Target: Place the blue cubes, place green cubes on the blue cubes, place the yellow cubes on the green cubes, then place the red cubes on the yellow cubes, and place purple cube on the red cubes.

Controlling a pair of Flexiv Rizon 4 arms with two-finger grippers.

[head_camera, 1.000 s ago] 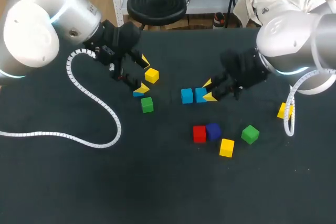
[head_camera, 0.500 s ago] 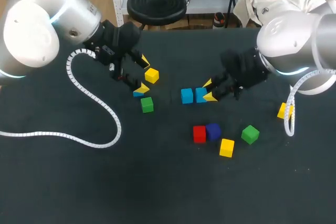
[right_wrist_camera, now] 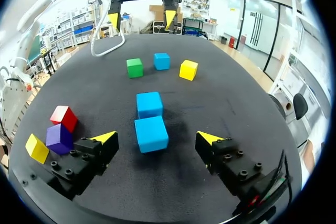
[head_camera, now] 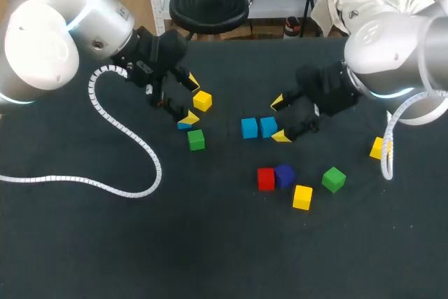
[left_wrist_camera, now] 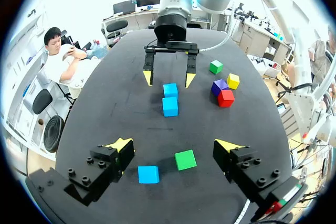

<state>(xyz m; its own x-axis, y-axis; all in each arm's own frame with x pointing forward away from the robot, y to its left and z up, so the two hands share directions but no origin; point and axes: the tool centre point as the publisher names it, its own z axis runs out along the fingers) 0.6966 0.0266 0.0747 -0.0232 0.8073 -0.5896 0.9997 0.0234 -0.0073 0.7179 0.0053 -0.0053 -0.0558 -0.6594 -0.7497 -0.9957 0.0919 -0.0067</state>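
Two blue cubes sit side by side, nearly touching, at the table's middle. My right gripper is open around the nearer blue cube, with a gap on each side; the other blue cube lies just ahead. My left gripper is open further left over a third blue cube and a green cube; a yellow cube sits beside its fingers. Nearer the front lie a red cube, a purple cube, a yellow cube and a green cube.
Another yellow cube lies at the right, partly behind my right arm's white cable. My left arm's coiled cable trails across the left of the dark table.
My right gripper has opened and let go of the blue cube, which now rests just beside the other blue cube. The left arm has not moved.
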